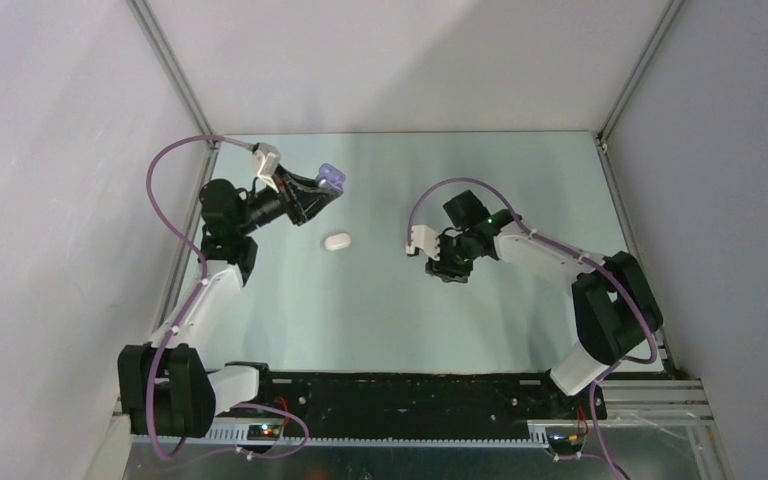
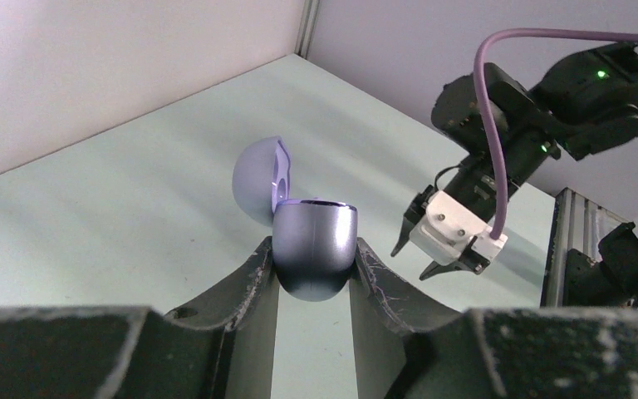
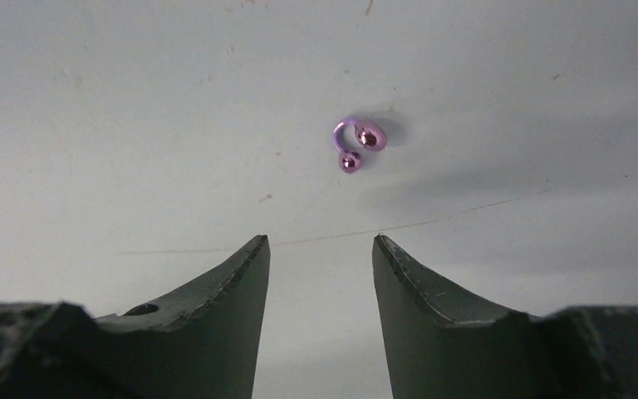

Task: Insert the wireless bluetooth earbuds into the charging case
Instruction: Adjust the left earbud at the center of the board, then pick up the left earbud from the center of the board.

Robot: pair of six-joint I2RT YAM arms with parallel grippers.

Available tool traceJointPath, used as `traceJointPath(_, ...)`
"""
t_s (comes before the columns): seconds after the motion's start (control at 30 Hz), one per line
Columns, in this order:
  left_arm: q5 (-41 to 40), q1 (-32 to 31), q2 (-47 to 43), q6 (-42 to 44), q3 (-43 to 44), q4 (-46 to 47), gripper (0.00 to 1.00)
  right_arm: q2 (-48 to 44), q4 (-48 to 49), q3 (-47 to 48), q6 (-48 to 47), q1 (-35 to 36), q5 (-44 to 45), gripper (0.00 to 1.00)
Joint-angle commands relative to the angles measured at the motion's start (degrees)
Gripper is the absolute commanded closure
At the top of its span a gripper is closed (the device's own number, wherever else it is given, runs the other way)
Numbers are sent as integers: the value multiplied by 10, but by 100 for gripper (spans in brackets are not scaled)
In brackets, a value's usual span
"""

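Note:
My left gripper (image 2: 314, 245) is shut on the base of a purple charging case (image 2: 314, 249) and holds it above the table, far left (image 1: 332, 178). The case's lid (image 2: 259, 179) is swung open. My right gripper (image 3: 320, 238) stands open with nothing between its fingers, pointing down at the table near the middle right (image 1: 450, 272). A tiny purple earbud (image 3: 357, 143) with two shiny rounded ends lies on the table just beyond its fingertips. In the top view the right gripper hides it.
A closed white pebble-like case (image 1: 337, 241) lies on the table between the two arms, nearer the left one. The enclosure's walls and frame posts (image 1: 173, 60) ring the table. The right arm's purple cable (image 2: 490, 125) loops above its wrist.

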Motion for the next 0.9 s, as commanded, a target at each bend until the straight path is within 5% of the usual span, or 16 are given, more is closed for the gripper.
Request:
traceJointPath(0.0,-15,-4,-16,4,-1,13,100,-6,119,-16,135,22,39,56)
traceJointPath(0.2,-24,-4,-21,5,-2,7,100,12,148,-15,283,71,87,70)
traceJointPath(0.37,-27,-5,-23,5,-7,10,100,41,150,-14,317,70,69,78)
traceJointPath(0.87,-29,-3,-26,14,-8,-7,100,101,168,5,302,54,114,74)
